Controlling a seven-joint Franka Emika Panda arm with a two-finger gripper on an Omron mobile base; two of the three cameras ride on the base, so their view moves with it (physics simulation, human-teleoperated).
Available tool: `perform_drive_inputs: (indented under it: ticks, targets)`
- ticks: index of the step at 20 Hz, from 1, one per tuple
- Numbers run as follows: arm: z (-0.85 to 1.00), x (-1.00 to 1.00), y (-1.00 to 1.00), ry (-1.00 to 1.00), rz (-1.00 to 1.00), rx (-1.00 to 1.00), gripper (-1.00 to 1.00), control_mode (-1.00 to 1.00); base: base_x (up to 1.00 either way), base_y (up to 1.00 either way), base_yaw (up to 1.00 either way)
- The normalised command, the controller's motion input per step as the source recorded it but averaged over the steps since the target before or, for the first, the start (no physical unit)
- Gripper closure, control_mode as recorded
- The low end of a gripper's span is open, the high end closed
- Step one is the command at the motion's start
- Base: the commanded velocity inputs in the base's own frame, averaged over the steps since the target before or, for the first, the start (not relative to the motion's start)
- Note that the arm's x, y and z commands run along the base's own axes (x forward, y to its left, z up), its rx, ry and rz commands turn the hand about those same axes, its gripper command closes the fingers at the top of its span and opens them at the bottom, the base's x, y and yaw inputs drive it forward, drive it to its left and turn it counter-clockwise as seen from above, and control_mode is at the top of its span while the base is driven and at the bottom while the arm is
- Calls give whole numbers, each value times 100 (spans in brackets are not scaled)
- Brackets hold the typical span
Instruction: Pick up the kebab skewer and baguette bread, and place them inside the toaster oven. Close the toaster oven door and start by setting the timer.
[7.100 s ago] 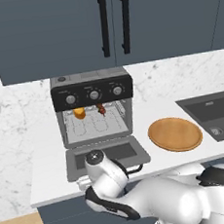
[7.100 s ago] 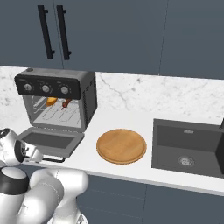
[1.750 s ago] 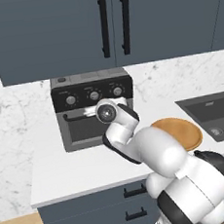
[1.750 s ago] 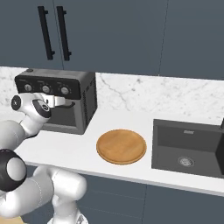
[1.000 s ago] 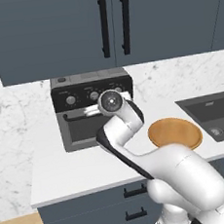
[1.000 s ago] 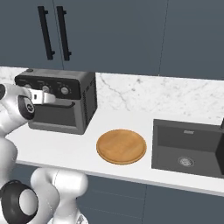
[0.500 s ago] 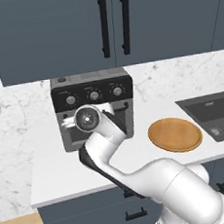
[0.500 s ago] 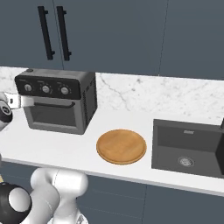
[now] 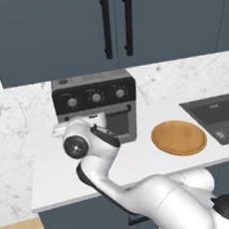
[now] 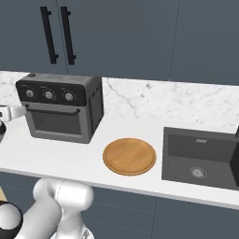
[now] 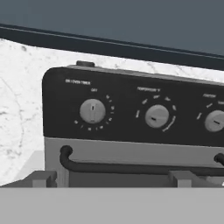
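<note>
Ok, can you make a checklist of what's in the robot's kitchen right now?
Surface: white counter, marble wall behind.
Job's things: oven, door shut; three knobs on the black panel; food not visible.
Clutter: bare wooden plate right of the oven.
Gripper: gripper open, in front of the oven, below the knobs, holding nothing.
Cables: nothing seen.
Surroundings: dark cabinets above, sink to the right.

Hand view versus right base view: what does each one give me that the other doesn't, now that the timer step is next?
Hand view alone: knob pointer marks and small labels on the black control panel, seen close. Right base view alone: the wooden plate, the sink, and the cabinet handles. Shared: the toaster oven, its three knobs, the leftmost knob, and the toaster oven door shut under its bar handle.
</note>
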Motion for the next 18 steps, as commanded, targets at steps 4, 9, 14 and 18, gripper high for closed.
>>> perform_drive_inputs:
  ticks: [4, 9, 14, 18]
  targets:
    - [0, 1, 0, -23, 0, 18, -100, -100, 0, 0, 0]
    - [5, 7, 14, -23, 0, 12, -100, -100, 0, 0, 0]
    - [26, 10, 9, -8, 0, 9, -100, -100, 0, 0, 0]
    - [35, 16, 7, 0, 0, 0, -100, -100, 0, 0, 0]
